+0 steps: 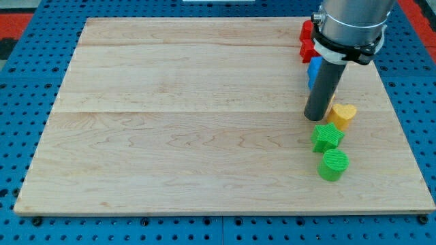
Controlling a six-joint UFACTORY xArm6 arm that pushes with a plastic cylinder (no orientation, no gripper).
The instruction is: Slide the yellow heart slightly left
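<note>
The yellow heart [343,115] lies near the view's right edge of the wooden board. My tip [317,118] rests on the board just left of the heart, close to it. A green star [327,137] lies just below the heart and the tip. A green cylinder [334,165] lies below the star. A blue block [314,71] and a red block [307,39] sit above, partly hidden behind the rod and the arm.
The wooden board [170,116] rests on a blue pegboard table [20,102]. The arm's grey body [351,24] hangs over the board's top right corner.
</note>
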